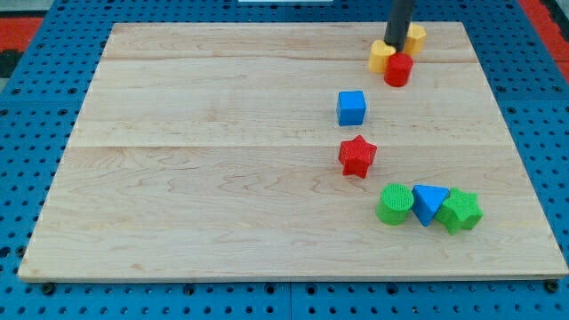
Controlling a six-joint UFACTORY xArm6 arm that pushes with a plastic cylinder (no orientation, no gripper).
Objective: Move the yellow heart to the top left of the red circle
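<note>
Where my tip (392, 42) lands, yellow heart (380, 56) partly hidden, red circle (397, 69) touching

Pale wooden board (222, 160) (three visible planks) rests on blue perforated panel (36, 178); red surface (22, 27) at upper corners.

Laboratory test bench: a pale wooden counter (222, 160) rests on a blue perforated mounting plate (36, 133); a red perforated panel (22, 22) borders the view's top corners.
</note>
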